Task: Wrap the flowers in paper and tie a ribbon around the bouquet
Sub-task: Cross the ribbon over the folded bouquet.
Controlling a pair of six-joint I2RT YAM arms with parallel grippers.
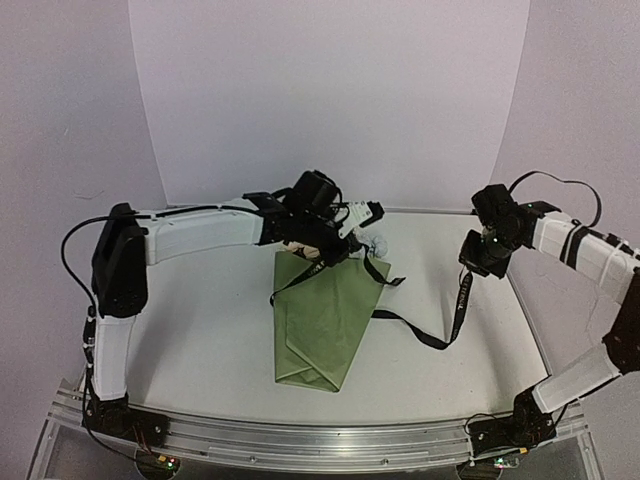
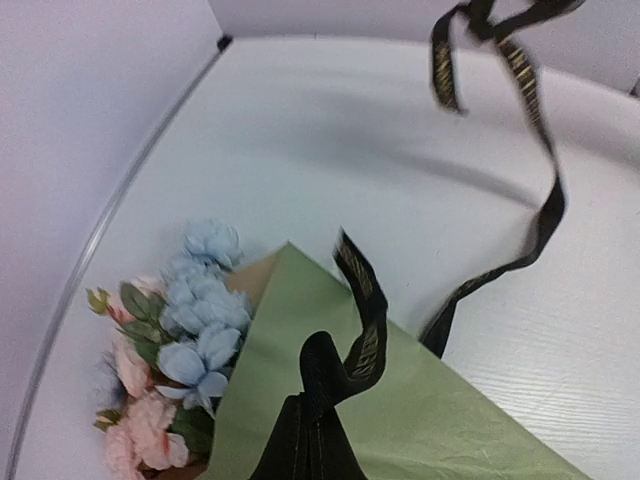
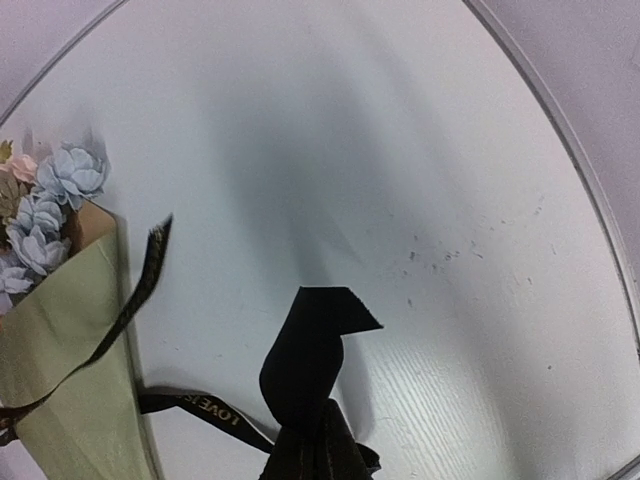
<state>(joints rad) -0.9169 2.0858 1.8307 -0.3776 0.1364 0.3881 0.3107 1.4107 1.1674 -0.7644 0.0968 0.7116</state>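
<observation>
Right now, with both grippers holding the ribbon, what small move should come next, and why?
Probably draw the right gripper outward to take up slack: the ribbon sags onto the table between it and the bouquet, while the left gripper grips it over the bouquet's wide end.

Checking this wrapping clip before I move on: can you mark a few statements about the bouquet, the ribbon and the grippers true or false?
1. The flowers sit inside the olive-green paper. True.
2. The right gripper is empty. False: it is shut on the black ribbon.
3. The left gripper is shut on the ribbon over the wide end of the bouquet. True.
4. The bouquet's blooms point toward the arm bases. False: they point away, and the narrow end faces the bases.
</observation>
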